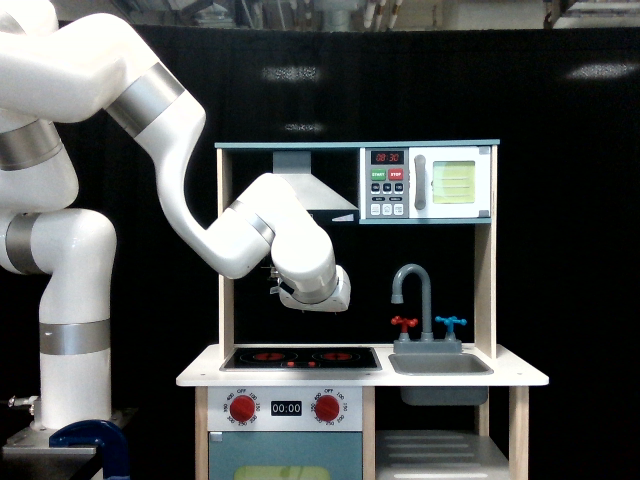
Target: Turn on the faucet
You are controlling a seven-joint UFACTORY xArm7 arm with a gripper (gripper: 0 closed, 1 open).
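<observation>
The grey gooseneck faucet [416, 292] stands behind the sink [440, 366] on the toy kitchen's right side, with its spout hooked toward the exterior view's left. A red cross handle [404, 323] sits to its left and a blue one [451, 323] to its right. My gripper [322, 297] hangs above the stovetop, to the left of the faucet and about level with its spout, well apart from it. The white wrist housing hides the fingers, so I cannot tell how they stand.
A black stovetop [300, 356] lies under the gripper. A range hood [305, 185] and a toy microwave [425, 183] sit overhead on the shelf. Wooden posts [487, 290] frame the counter. Red knobs [242, 407] line the front panel.
</observation>
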